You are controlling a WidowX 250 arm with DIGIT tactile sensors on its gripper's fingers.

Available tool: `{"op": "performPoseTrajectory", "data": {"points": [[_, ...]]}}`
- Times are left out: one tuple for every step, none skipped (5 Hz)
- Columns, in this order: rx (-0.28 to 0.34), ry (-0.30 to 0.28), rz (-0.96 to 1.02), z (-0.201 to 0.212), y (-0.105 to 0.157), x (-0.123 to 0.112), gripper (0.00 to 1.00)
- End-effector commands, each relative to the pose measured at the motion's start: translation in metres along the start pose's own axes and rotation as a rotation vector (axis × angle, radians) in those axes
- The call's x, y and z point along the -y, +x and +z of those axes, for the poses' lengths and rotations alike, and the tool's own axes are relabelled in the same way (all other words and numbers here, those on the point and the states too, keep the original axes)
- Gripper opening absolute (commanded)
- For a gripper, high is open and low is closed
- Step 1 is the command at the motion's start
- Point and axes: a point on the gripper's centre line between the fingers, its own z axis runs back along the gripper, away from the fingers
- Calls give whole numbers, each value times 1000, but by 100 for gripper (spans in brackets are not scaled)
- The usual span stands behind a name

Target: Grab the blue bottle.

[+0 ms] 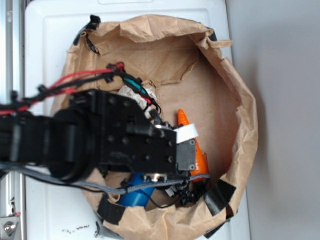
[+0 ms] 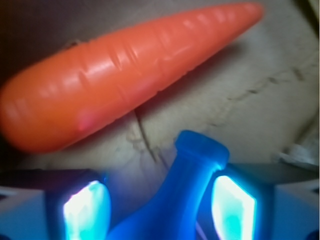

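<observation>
Down at the near edge of the brown paper bag (image 1: 240,100), under the black arm, the blue bottle (image 1: 136,194) lies on the bag's floor, mostly hidden from the outside view by the wrist. The orange carrot (image 1: 197,152) lies just beside it, toward the bag's right wall.

From the wrist view the gripper (image 2: 160,207) has its jaws standing on either side of the bottle (image 2: 175,200). The neck and cap rise between the two pads (image 2: 232,207), which glow blue with its reflection. The claw looks partly open, with a gap on the left and the right pad close to or touching the neck; I cannot tell whether it has bitten yet.

What worries me is where it would close. The jaws sit around the narrow, sloping neck, not the fuller body, and the plastic is glossy, so a squeeze there could well push the bottle out backward or let it swing and drop on the lift. It also lies off-centre, nearer the right pad, so one pad may shove it sideways first.

The carrot (image 2: 125,75) is apart from the pads but near; a drift forward could nudge it. The crumpled paper wall close by could snag the cables.
</observation>
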Motion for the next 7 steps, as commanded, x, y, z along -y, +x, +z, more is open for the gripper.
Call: {"op": "performPoseTrajectory", "data": {"points": [[97,-27,140,35,32,14,0],[58,-60,165,58,39,15,0],[-3,-95,167,91,42,8,0],[-7,-97,143,112,43,-3,0],[94,-40,136,141,46,-28,0],[155,-14,115,161,51,-48,0],[273,1,79,182,50,-62,0]]}}
